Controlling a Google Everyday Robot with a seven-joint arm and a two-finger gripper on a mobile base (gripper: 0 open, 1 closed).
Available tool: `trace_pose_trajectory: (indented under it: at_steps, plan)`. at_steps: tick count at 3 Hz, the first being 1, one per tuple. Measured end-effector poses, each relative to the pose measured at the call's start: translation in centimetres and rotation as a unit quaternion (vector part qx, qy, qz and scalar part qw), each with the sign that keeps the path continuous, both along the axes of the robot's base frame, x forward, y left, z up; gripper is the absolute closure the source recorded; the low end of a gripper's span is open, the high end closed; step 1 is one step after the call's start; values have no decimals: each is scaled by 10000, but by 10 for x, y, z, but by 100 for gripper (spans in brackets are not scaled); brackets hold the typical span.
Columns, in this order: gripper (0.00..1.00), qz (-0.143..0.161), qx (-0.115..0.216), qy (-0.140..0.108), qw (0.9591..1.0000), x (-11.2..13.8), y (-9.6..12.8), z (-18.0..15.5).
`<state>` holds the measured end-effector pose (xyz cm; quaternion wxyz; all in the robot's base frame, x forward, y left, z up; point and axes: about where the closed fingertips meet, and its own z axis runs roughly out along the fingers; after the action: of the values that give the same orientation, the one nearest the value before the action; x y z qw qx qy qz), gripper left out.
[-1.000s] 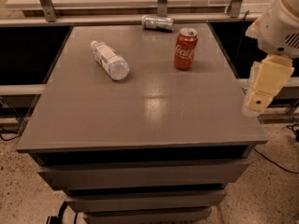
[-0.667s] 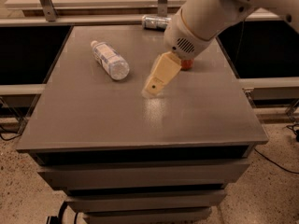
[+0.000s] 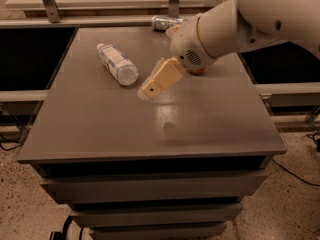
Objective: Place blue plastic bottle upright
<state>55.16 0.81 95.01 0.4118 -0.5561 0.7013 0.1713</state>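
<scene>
The blue plastic bottle [image 3: 117, 64] lies on its side on the grey table [image 3: 200, 124], at the back left, with its white cap pointing to the far left. My gripper [image 3: 149, 90] hangs well above the table's middle, a short way to the right of the bottle's base and apart from it. It points down and to the left and holds nothing that I can see.
The red can [image 3: 197, 71] is mostly hidden behind my arm [image 3: 235, 24]; only its bottom edge shows. A silver can [image 3: 161, 22] lies at the table's back edge. Metal frame posts [image 3: 47, 1] stand behind the table. Drawers sit below the tabletop.
My arm has swung from beyond the table's right edge over the top to the left. The gripper is now close to the bottle. The bottle and the cans have not moved.
</scene>
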Motion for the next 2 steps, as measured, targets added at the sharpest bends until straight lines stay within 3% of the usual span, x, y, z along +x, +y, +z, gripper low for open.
trace_pose_trajectory:
  at_steps: [2]
  plan:
    - [0,-144,16,105,9998,18,32,-8]
